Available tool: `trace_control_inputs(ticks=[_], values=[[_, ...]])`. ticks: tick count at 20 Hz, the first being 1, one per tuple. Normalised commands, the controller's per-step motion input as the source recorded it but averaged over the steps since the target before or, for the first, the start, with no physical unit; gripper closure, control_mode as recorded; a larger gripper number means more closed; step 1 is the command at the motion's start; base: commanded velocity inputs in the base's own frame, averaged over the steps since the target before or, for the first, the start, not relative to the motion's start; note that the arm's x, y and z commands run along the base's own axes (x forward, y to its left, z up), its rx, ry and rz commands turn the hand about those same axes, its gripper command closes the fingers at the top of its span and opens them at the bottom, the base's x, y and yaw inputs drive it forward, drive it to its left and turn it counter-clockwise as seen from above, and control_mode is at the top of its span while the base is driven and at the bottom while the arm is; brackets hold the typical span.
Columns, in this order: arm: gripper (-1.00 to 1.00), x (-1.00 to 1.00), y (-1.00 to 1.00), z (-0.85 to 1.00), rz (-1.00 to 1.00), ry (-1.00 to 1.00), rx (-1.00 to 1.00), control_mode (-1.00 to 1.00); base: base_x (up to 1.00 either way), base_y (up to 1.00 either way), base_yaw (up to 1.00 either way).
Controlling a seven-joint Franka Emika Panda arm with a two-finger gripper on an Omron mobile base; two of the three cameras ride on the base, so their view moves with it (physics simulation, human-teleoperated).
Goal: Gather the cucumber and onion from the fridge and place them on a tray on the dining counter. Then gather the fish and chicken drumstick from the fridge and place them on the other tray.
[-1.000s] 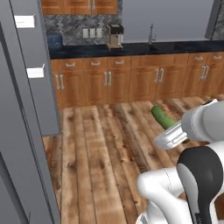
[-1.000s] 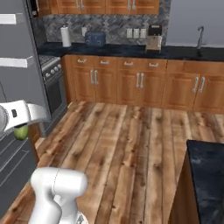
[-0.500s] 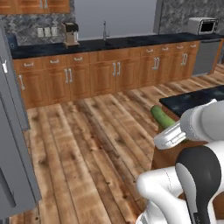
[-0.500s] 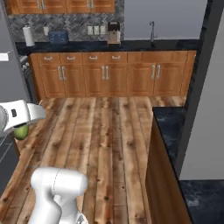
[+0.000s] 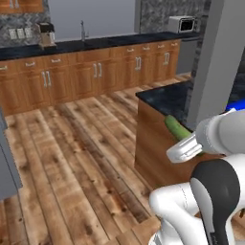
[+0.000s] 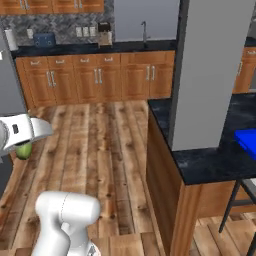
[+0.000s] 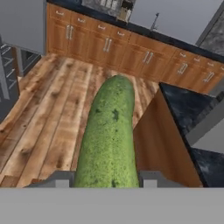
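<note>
My gripper is shut on the cucumber, a dark green oblong that points away from the hand over the wooden floor. The cucumber juts from the white hand beside the dining counter. Its green end hangs under the hand at the left. The black-topped dining counter stands to the right, and the blue tray lies on it at the far right edge. A corner of the tray shows behind the arm. The grey fridge stands at the left. Onion, fish, chicken drumstick and other tray are out of view.
A wide grey pillar rises from the dining counter. The wall counter with wooden cupboard doors runs along the back, with a microwave at its right end. A dark stool stands by the dining counter's near end. Wooden floor lies between.
The whole picture has swung: the base has turned from the fridge side toward the dining counter, which now comes into view. The cucumber stays in the gripper.
</note>
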Motion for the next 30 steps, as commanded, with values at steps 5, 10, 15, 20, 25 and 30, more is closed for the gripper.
trace_control_inputs(ticks=[5, 10, 15, 20, 25, 30], values=[[1.00, 0.00, 0.00, 0.00, 0.00, 0.00, 0.00, 1.00, -0.44, -0.59, -0.15], [1.00, 0.00, 0.00, 0.00, 0.00, 0.00, 0.00, 1.00, -0.08, -0.83, -0.07], [1.00, 0.00, 0.00, 0.00, 0.00, 0.00, 0.00, 1.00, 0.00, -0.91, -0.02], [1.00, 0.00, 0.00, 0.00, 0.00, 0.00, 0.00, 1.00, -0.07, -0.99, 0.00], [1.00, 0.00, 0.00, 0.00, 0.00, 0.00, 0.00, 1.00, -0.10, -1.00, 0.00], [1.00, 0.00, 0.00, 0.00, 0.00, 0.00, 0.00, 1.00, -0.02, -0.97, 0.00]])
